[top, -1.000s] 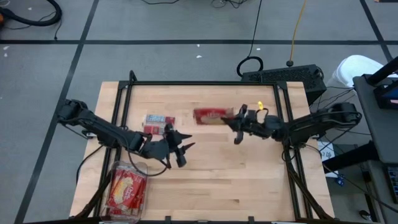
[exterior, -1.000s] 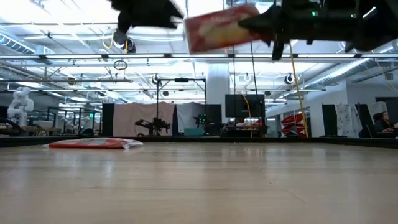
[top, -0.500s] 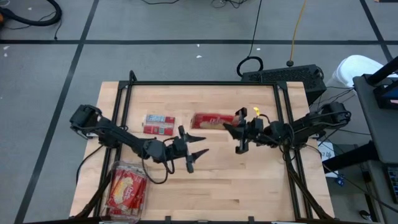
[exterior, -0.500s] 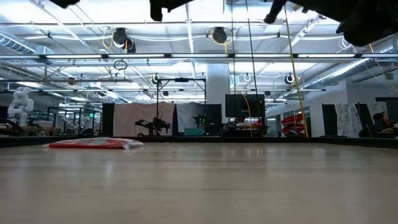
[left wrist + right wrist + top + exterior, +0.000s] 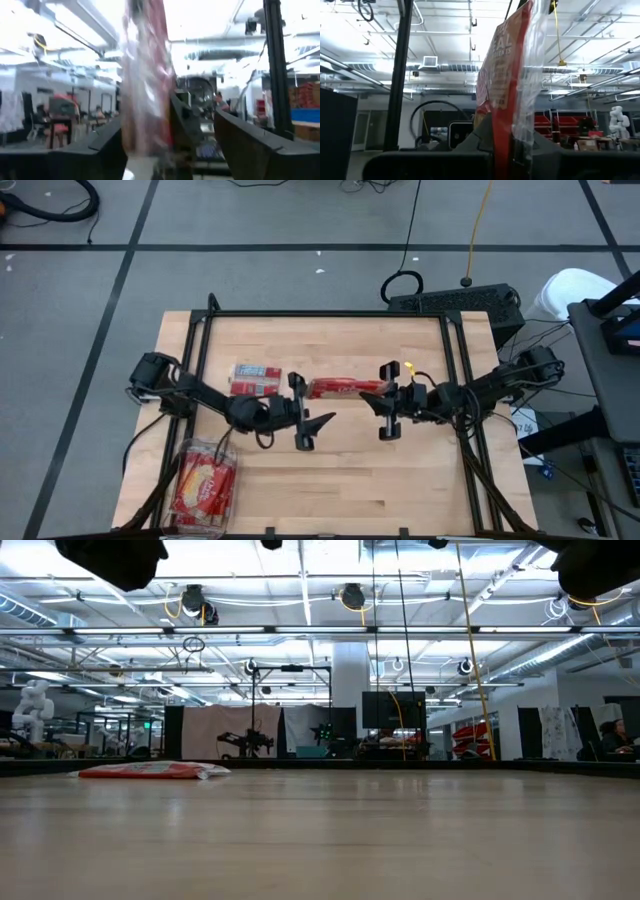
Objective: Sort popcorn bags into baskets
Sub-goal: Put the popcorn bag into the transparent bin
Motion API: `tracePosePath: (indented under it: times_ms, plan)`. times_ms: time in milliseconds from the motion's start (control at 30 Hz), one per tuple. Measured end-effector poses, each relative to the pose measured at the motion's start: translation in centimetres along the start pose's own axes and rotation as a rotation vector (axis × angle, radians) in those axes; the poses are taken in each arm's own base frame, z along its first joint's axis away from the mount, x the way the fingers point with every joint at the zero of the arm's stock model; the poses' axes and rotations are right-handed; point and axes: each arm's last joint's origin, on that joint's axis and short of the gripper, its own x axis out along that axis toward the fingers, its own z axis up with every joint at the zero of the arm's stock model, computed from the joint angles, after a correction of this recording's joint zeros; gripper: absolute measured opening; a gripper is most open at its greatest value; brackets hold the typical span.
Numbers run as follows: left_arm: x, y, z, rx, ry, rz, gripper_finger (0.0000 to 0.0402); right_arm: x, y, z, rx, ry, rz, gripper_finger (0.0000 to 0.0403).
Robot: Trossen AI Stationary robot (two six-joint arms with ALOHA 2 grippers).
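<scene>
The right gripper pinches one end of a red popcorn bag, held edge-up above the middle of the bench; the left gripper has its jaws spread at the bag's other end (whether they touch it, I cannot tell). A second bag lies flat toward the far left. The clear basket at the near-left corner holds more packets.
</scene>
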Motion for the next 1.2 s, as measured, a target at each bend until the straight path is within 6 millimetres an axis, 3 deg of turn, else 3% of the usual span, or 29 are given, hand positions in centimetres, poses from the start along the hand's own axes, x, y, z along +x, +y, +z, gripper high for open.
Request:
tracePosePath:
  times_ms: [300, 700, 933, 1200]
  plan:
    - [0.6, 1.9, 0.2, -0.004, -0.077, -0.030, 0.0201, 0.2, -0.1, 0.1, -0.051, -0.011, 0.016, 0.0008]
    - [0.9, 2.5, 0.0, 0.036, -0.061, -0.019, 0.0017, 0.6, -0.6, 0.2, -0.077, -0.018, -0.004, 0.0013]
    - [1.2, 2.8, 1.9, 0.048, 0.004, -0.029, 0.0015, 0.6, -0.8, -0.2, -0.044, 0.026, -0.045, 0.0062]
    - [0.3, 3.9, 6.9, 0.027, 0.256, -0.075, 0.0018, 0.4, -0.6, -1.8, 0.027, 0.182, -0.040, 0.0147]
